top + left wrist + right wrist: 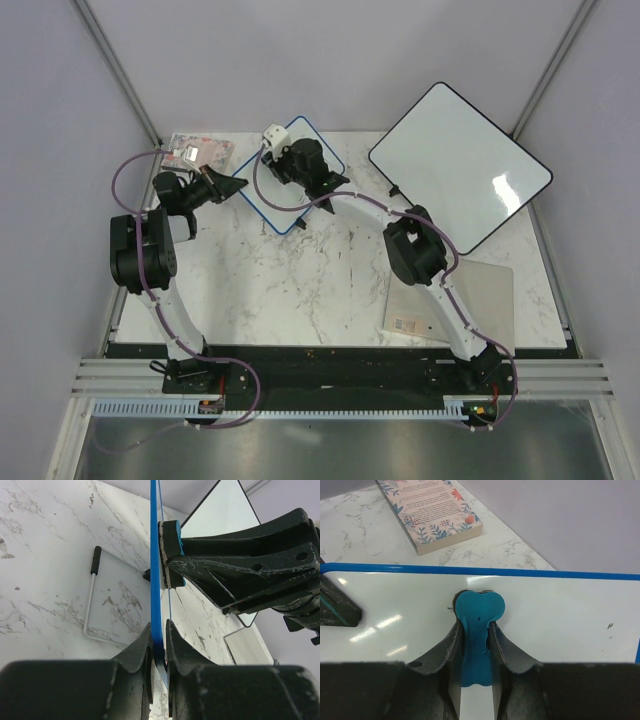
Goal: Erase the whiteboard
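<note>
Top: whiteboard (280, 218) lies far-centre on a diagonal, left gripper (228, 183) at its left edge, right gripper (278, 150) over its face; left wrist: jaws pinched tight on the whiteboard rim, seen edge-on; right wrist: jaws clamped on teal eraser (479, 611), pressed to the face, ink specks (609, 626) lying to its right.

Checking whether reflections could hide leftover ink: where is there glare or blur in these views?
Top external: a glare patch on the black-framed whiteboard. Right wrist: light streaks on the blue-framed whiteboard, beside the teal eraser; the right claw is soft. Left wrist: the left claw blurs near the lens.
</note>
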`<state>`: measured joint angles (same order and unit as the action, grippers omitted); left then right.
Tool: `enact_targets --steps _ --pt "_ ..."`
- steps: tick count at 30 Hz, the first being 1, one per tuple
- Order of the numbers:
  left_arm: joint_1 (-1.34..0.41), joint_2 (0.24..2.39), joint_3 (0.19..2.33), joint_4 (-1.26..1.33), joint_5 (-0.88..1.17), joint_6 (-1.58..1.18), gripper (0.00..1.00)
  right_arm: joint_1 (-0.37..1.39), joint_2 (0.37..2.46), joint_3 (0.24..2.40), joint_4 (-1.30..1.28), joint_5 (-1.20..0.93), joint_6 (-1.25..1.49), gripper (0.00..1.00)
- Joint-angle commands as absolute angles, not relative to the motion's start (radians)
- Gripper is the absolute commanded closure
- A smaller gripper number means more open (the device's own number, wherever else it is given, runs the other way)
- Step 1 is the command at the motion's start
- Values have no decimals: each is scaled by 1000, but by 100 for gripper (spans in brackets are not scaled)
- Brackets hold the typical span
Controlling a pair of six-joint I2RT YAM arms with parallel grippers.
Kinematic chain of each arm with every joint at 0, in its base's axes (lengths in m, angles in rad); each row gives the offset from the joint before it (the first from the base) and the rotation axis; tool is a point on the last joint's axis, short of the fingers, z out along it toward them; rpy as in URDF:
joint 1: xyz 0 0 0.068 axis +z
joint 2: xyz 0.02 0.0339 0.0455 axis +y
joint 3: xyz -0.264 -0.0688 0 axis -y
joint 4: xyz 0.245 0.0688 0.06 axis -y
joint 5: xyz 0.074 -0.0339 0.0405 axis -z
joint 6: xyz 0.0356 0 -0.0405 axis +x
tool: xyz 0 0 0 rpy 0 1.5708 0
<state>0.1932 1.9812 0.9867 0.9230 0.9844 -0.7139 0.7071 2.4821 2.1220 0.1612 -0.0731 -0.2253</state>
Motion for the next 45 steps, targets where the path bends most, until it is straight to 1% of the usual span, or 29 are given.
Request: enact_targets --steps 1,4,7,12,18,21,24,27,31,35,38,45 --pt "140 1959 982 923 1081 -598 98 755 2519 2137 60 -51 -184 100" --pt "138 1960 983 923 1083 -598 98 735 2519 2123 116 69 -132 100" --pt "138 1960 983 923 1081 -600 98 690 2511 2085 187 113 -34 100" --pt "138 1960 982 922 1085 -600 98 577 2514 2057 219 78 150 100" --pt "137 1959 988 923 1086 -604 98 496 2502 2017 196 101 228 100" --pt "137 1965 991 923 1086 -609 98 471 2505 2005 155 31 327 100" --pt "135 1968 992 931 1088 -617 98 469 2500 1962 152 0 391 100" --pt "135 1967 991 933 1089 -623 98 472 2487 1915 161 -75 422 100" --pt "130 1968 992 939 1091 -627 98 494 2427 1816 208 -78 385 100" --pt "129 1973 997 948 1095 -641 98 537 2356 1663 314 -57 362 100" --pt "129 1974 997 954 1098 -644 98 571 2324 1611 360 -52 341 100" --pt "126 1980 1005 948 1098 -643 98 659 2319 1629 380 -81 273 100"
